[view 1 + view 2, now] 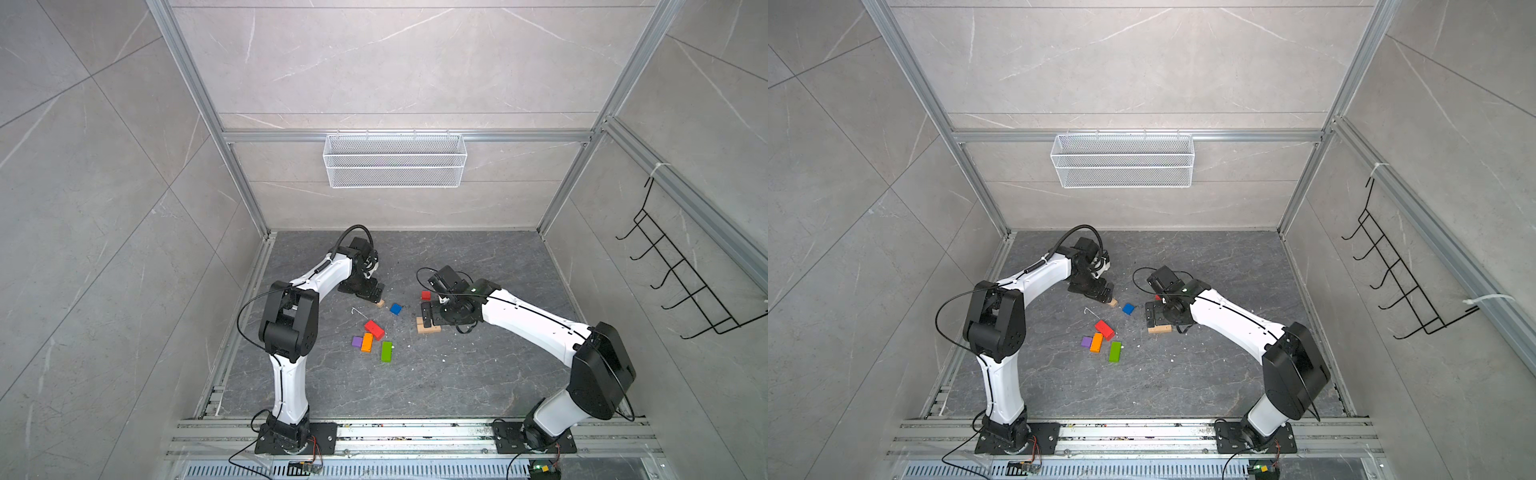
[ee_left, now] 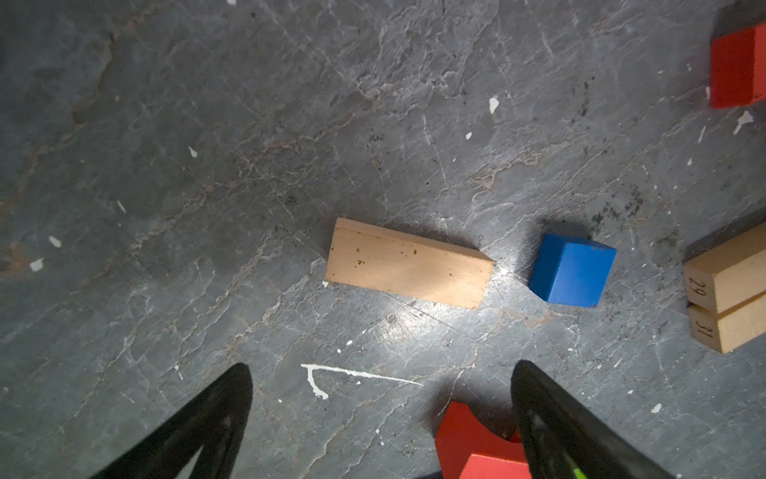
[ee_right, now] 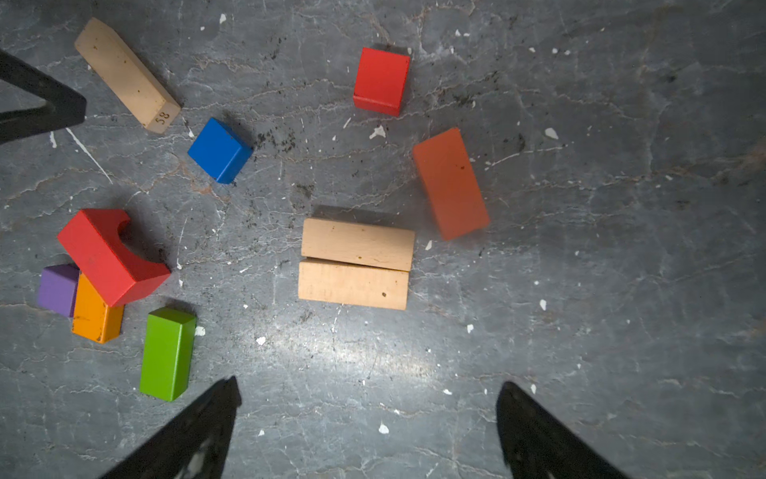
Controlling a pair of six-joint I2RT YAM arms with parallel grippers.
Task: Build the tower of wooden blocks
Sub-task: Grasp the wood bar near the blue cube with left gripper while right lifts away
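Left gripper (image 2: pixel 381 365) spread wide near tan block (image 2: pixel 408 263), right gripper (image 3: pixel 368 381) released, wire basket (image 1: pixel 395 160) on back rail

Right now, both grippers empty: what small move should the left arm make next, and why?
Probably ease the left gripper forward over the lone tan bar. It lies flat ahead of the open jaws, not between them, its length roughly along the jaw gap, so a wrist turn may follow. The blue cube sits off one end. Two tan bars lie side by side, a likely base.
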